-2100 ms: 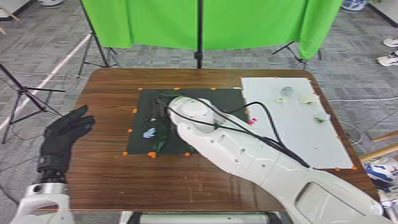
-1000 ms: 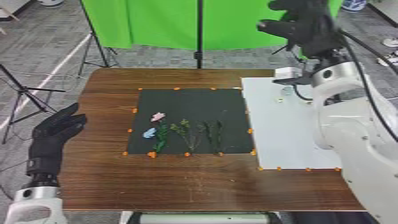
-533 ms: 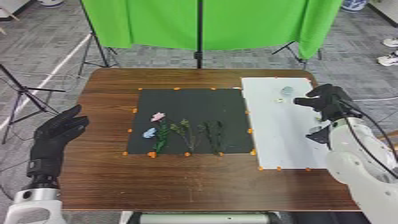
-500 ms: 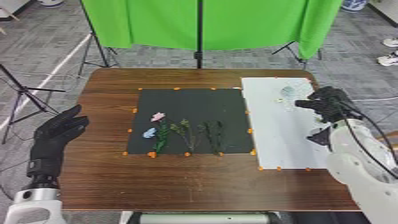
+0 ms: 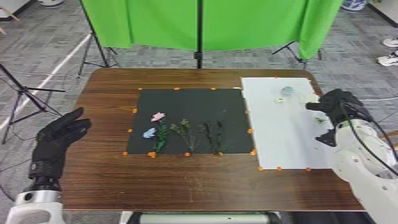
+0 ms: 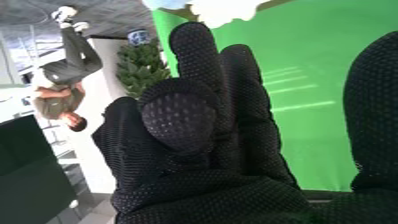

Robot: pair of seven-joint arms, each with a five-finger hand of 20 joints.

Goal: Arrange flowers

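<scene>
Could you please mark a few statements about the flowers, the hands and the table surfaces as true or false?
1. The pink flower and the light blue flower both lie on the square black mat. True.
2. The pink flower is nearer the robot than the light blue one. False: it is farther away.
3. The black-gloved right hand is by the right edge of the white rectangular sheet. True.
4. The white sheet is left of the black mat. False: it is to the right.
</scene>
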